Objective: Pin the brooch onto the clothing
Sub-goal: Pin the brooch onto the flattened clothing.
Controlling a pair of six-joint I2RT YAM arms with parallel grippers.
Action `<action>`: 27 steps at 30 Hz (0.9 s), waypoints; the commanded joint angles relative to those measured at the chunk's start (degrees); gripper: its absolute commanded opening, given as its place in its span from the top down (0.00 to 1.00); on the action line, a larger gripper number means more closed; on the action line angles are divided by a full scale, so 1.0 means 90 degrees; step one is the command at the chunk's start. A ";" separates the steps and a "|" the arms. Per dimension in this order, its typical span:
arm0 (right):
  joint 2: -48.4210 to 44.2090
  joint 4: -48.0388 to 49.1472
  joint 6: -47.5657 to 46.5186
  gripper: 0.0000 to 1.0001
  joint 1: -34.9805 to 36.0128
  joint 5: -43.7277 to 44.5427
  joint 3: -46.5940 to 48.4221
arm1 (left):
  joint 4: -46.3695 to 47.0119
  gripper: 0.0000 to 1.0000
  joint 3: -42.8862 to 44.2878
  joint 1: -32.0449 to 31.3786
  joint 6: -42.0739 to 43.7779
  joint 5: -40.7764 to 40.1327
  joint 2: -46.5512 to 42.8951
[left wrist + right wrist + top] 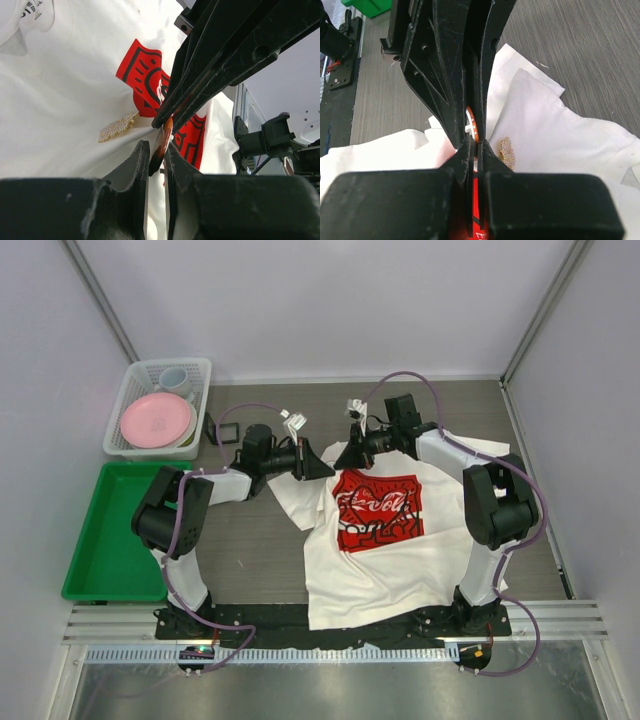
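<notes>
The left arm reached rightward over the table (250, 550), and the left claw (156, 150) was clamped on an orange disc (162, 142). The right arm folded back leftward. The right claw (473, 147) was closed to a slit and tipped against that disc; I could not tell if it gripped anything. The gold brooch (117, 126) lay on the T-shirt (400, 570) beside its red print, near both claws. Bare table lay open between the green tray (110, 540) and the shirt's left edge.

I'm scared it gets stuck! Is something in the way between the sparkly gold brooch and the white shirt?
Nothing visible is. The gold brooch already lies on the white T-shirt, beside its red print. The left end effector and right end effector meet at a small orange-edged disc next to it, not over it.
</notes>
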 commanded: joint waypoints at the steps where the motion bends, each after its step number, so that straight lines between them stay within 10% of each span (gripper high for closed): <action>1: -0.0542 -0.0649 -0.0464 0.99 0.0281 -0.0546 0.0235 | 0.0008 0.89 0.0308 0.0117 0.0188 -0.0575 0.0063; 27: -0.0434 -0.2016 -0.1987 0.99 0.0584 -0.0370 0.0821 | -0.0246 0.90 0.0503 0.0049 0.0608 -0.0351 0.0180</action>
